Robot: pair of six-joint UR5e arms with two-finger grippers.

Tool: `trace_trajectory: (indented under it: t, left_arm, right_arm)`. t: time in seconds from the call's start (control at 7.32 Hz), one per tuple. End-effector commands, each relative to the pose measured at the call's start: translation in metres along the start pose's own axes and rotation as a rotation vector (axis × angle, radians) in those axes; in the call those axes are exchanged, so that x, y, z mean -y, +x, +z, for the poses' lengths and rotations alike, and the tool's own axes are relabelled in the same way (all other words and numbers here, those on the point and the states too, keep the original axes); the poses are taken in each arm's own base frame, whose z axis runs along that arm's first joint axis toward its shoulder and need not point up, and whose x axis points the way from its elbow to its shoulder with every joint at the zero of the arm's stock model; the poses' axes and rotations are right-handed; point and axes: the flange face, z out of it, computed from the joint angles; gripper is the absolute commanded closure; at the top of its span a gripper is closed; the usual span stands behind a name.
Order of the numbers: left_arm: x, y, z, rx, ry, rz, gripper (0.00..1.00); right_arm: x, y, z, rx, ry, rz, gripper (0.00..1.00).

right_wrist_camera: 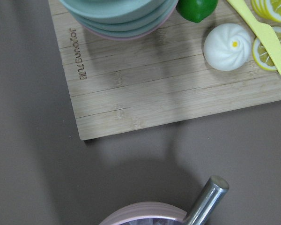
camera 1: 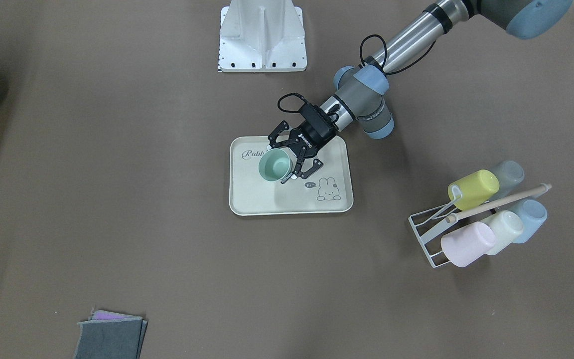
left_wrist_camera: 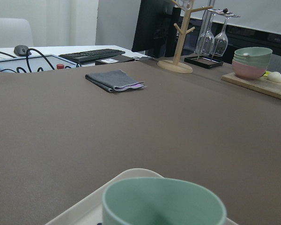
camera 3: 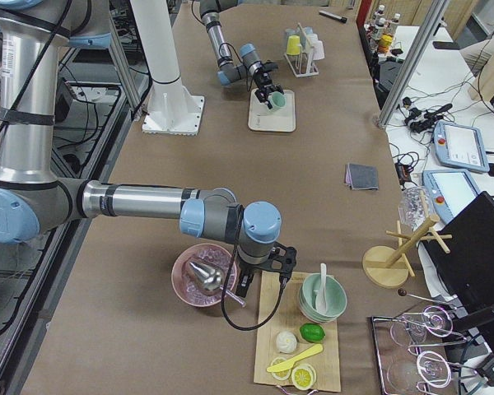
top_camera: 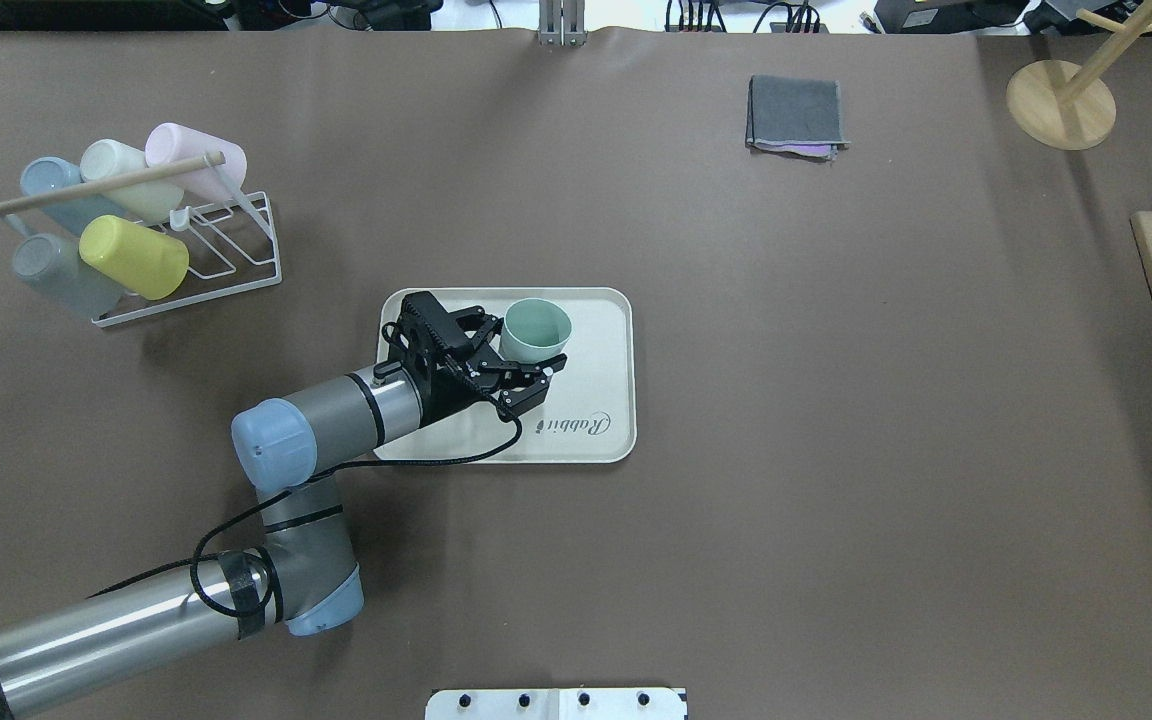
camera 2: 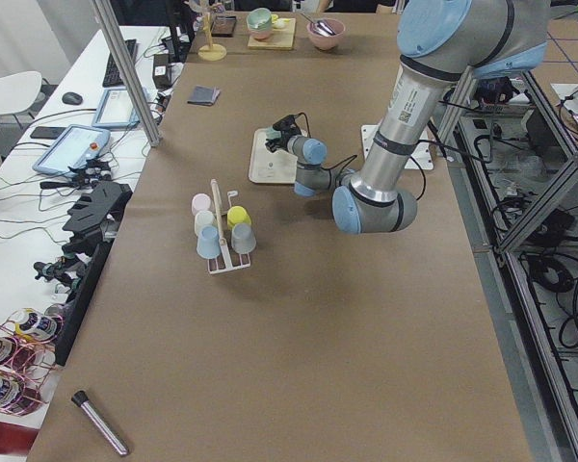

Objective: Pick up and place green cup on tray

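Opposed high views, both over tray (camera 1: pixel 257 200)

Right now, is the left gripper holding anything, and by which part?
Cannot tell. The left gripper straddles the green cup at its side wall, the cup tilted over the tray, but contact is unclear.

The tray (top_camera: pixel 596 400) lies near the middle of the table (top_camera: pixel 836 500), slightly to the robot's left, and the cup (top_camera: pixel 536 330) is tilted over its far half, between the fingers of the left gripper (top_camera: pixel 528 345), which reaches in from the tray's left side. Well to the left and farther from the robot stands a rack (top_camera: pixel 236 260) with five other cups (top_camera: pixel 134 257) lying on it, and a folded cloth (top_camera: pixel 796 115) lies near the far edge, right of the tray. At the right end, the right gripper (camera 3: pixel 267 276) hangs above the gap between a cutting board (camera 3: pixel 292 350) and a bowl (camera 3: pixel 185 284) beside it
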Motion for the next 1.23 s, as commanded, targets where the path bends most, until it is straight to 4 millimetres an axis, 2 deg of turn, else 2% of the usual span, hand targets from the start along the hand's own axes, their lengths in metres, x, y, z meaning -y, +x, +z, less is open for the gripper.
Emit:
trace_trajectory:
  t: [0.0, 0.27, 0.82, 0.96, 1.09]
  left_arm:
    - [0.001, 0.001, 0.0, -0.003, 0.002, 0.001, 0.01]
    - [0.003, 0.0, -0.004, -0.005, 0.008, 0.001, 0.01]
    - [0.009, -0.013, -0.058, -0.01, 0.039, 0.029, 0.01]
    - [0.015, -0.016, -0.066, -0.009, 0.05, 0.029, 0.01]
    - [0.037, -0.019, -0.071, 0.0, 0.088, 0.03, 0.01]
  right_arm:
    - [0.001, 0.0, 0.0, 0.0, 0.001, 0.0, 0.0]
    - [0.001, 0.001, 0.001, -0.001, -0.003, 0.002, 0.0]
    - [0.001, 0.0, 0.001, 0.003, -0.002, -0.001, 0.0]
    - [0.001, 0.001, 0.001, 0.003, -0.003, 0.0, 0.0]
    - [0.001, 0.001, 0.001, 0.003, -0.003, 0.0, 0.0]
